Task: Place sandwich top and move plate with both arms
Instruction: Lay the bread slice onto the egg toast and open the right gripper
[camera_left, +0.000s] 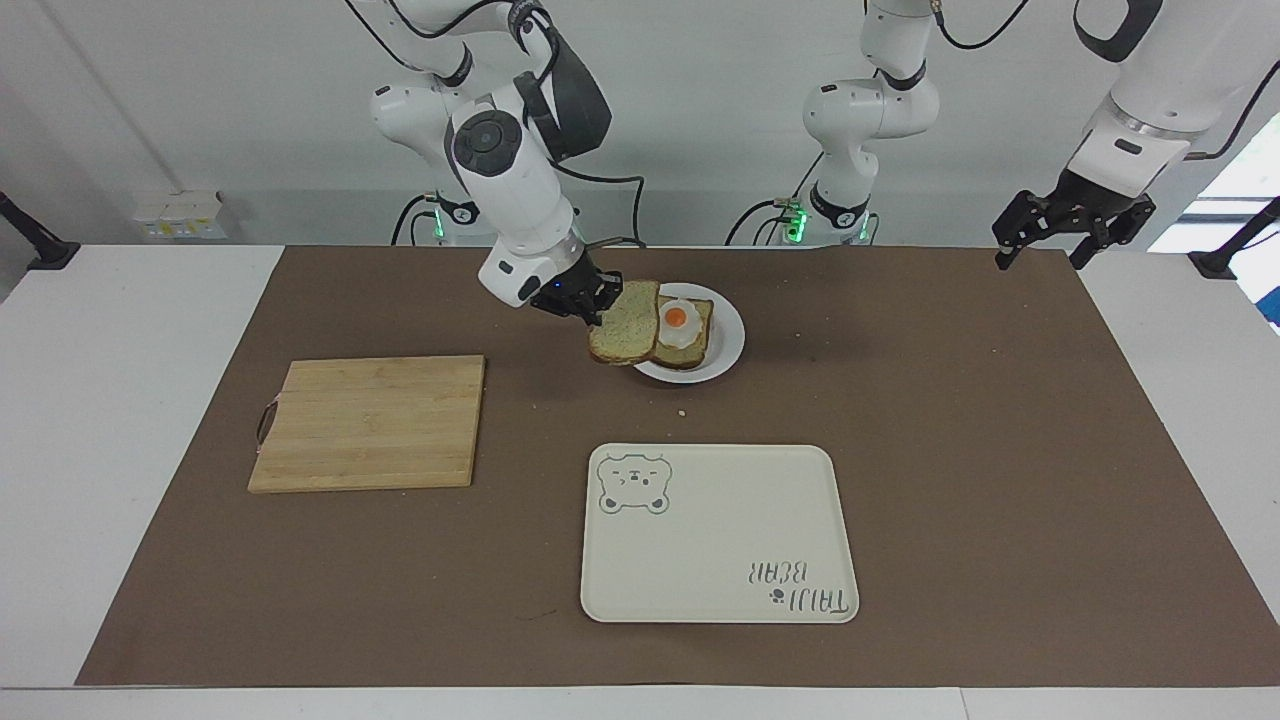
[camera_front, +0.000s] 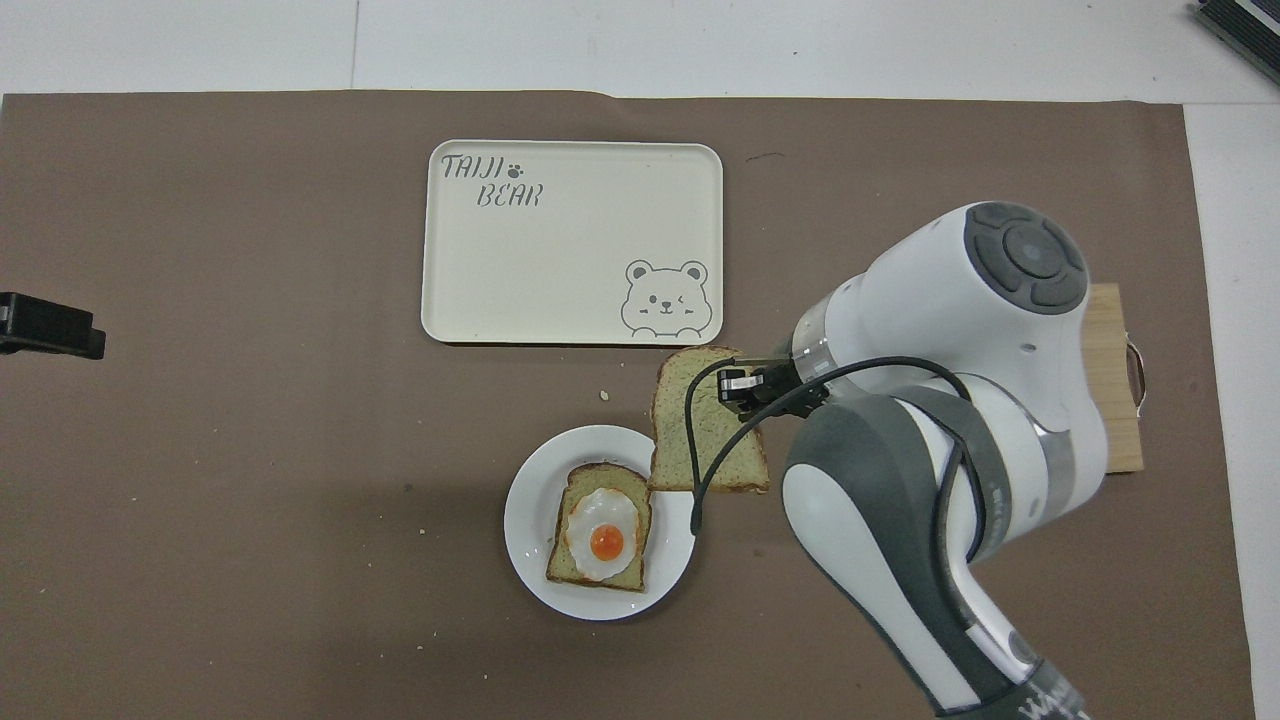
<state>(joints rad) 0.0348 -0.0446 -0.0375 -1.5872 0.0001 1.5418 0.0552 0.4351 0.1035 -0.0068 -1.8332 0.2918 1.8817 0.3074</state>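
Observation:
The sandwich top (camera_left: 628, 325) (camera_front: 700, 430), a plain speckled slice with a brown crust, hangs tilted in the air with my right gripper (camera_left: 590, 297) (camera_front: 742, 386) shut on one edge. It overlaps the rim of the small white plate (camera_left: 728, 340) (camera_front: 525, 520) on the side toward the right arm's end. On the plate lies a bread slice with a fried egg (camera_left: 680, 325) (camera_front: 600, 530). My left gripper (camera_left: 1042, 252) (camera_front: 50, 328) waits open, raised over the mat's corner at the left arm's end.
A cream bear tray (camera_left: 720, 540) (camera_front: 570, 250) lies farther from the robots than the plate. A wooden cutting board (camera_left: 370, 420) (camera_front: 1110, 400) sits bare toward the right arm's end, partly hidden by the right arm in the overhead view. A few crumbs dot the brown mat.

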